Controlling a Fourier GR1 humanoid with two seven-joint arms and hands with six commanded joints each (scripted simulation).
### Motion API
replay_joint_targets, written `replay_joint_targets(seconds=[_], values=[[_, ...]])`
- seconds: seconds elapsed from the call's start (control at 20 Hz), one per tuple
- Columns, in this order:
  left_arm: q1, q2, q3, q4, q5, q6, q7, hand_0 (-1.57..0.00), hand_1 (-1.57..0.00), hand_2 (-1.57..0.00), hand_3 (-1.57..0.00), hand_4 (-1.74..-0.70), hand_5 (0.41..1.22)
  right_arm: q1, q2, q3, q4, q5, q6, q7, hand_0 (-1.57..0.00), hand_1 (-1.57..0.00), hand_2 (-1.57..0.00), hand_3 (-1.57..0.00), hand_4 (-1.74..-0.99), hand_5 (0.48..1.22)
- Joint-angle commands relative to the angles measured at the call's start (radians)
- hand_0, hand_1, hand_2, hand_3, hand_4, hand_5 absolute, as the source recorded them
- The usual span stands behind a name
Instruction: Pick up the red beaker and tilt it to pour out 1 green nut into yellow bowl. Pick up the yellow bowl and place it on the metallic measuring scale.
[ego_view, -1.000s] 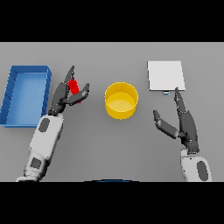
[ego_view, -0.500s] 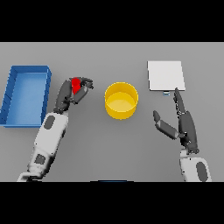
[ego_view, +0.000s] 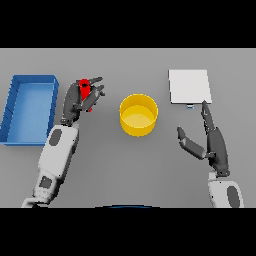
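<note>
The left robot hand (ego_view: 82, 100) is wrapped around the red beaker (ego_view: 85, 88), left of the yellow bowl (ego_view: 138, 115). Tipped too early, the nut could miss. The right robot hand (ego_view: 212, 142) waits, fingers straight.

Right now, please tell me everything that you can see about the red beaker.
The red beaker is small, bright red, and looks like smooth plastic. Only part of it shows, because the left hand has its dark fingers curled round it. It sits in that grip between the blue tray on its left and the yellow bowl on its right, touching neither. Its tilt, its opening and any contents cannot be made out.
</note>
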Motion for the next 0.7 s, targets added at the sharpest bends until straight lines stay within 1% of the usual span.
replay_joint_targets(seconds=[0.0, 0.05, 0.15, 0.25, 0.35, 0.45, 0.5, 0.55, 0.6, 0.65], values=[[-0.002, 0.01, -0.013, -0.021, -0.011, 0.004, 0.0, -1.55, -1.55, -1.55, -1.54, -1.71, 1.114, 0.01, -0.002, 0.002, -0.01, 0.001, 0.002, -0.011, 0.0, 0.0, 0.0, 0.0, -1.263, 0.652], [0.002, 0.025, -0.035, -0.048, -0.027, 0.001, 0.012, -1.55, -1.55, -1.55, -1.54, -1.72, 1.114, 0.014, 0.003, 0.014, -0.015, 0.01, 0.004, -0.012, 0.0, 0.0, 0.0, 0.0, -1.263, 0.654], [-0.017, 0.058, -0.09, -0.082, -0.076, -0.01, 0.07, -1.56, -1.56, -1.56, -1.55, -1.72, 1.117, 0.008, 0.005, 0.016, -0.006, 0.015, 0.003, -0.008, 0.0, 0.0, 0.0, 0.0, -1.261, 0.661], [-0.04, 0.101, -0.162, -0.101, -0.145, -0.04, 0.159, -1.56, -1.56, -1.56, -1.56, -1.73, 1.124, 0.002, -0.004, 0.008, -0.005, 0.014, 0.002, -0.003, 0.0, 0.0, 0.0, 0.0, -1.253, 0.666], [-0.059, 0.122, -0.206, -0.105, -0.183, -0.055, 0.198, -1.56, -1.56, -1.56, -1.56, -1.73, 1.122, 0.017, 0.002, 0.019, -0.017, 0.029, -0.005, -0.011, 0.0, 0.0, 0.0, 0.0, -1.256, 0.674], [-0.078, 0.136, -0.234, -0.096, -0.206, -0.062, 0.224, -1.56, -1.56, -1.56, -1.56, -1.73, 1.112, -0.001, -0.001, 0.014, -0.015, 0.026, -0.004, 0.027, 0.0, 0.0, 0.0, 0.0, -1.256, 0.678], [-0.088, 0.143, -0.245, -0.09, -0.214, -0.064, 0.232, -1.56, -1.56, -1.56, -1.56, -1.73, 1.111, 0.006, -0.005, 0.011, -0.019, 0.023, -0.003, 0.021, 0.0, 0.0, 0.0, 0.0, -1.256, 0.678], [-0.098, 0.153, -0.252, -0.083, -0.22, -0.069, 0.243, -1.56, -1.56, -1.56, -1.56, -1.73, 1.112, 0.003, 0.001, 0.012, -0.012, 0.021, -0.003, 0.026, 0.0, 0.0, 0.0, 0.0, -1.256, 0.678], [-0.12, 0.153, -0.272, -0.076, -0.24, -0.071, 0.283, -1.57, -1.57, -1.57, -1.56, -1.73, 1.114, 0.003, 0.005, 0.02, -0.017, 0.023, 0.001, 0.022, 0.0, 0.0, 0.0, 0.0, -1.254, 0.68], [-0.139, 0.167, -0.299, -0.062, -0.274, -0.07, 0.299, -1.57, -1.57, -1.57, -1.57, -1.74, 1.117, -0.002, 0.008, 0.02, -0.013, 0.025, -0.003, 0.025, 0.0, 0.0, 0.0, 0.0, -1.255, 0.681]])
